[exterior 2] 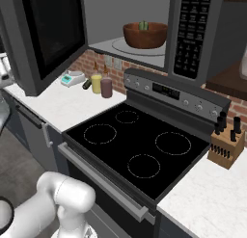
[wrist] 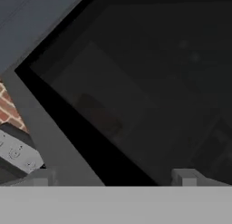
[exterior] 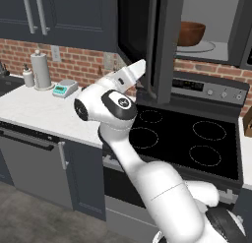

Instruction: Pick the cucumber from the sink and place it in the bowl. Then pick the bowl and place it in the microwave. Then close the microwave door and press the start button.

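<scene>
My hand, fingers apart and empty, faces the door glass to push it shut on the bowl at upper centre.

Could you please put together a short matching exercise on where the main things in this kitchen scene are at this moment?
Things:
1. bowl
2. cucumber
3. microwave door
4. knife block

Places or states:
A. swung open to the left, over the counter
B. on the counter right of the stove
C. on the turntable inside the microwave
D. lying in the bowl

Right pairs: 1-C, 2-D, 3-A, 4-B
</scene>
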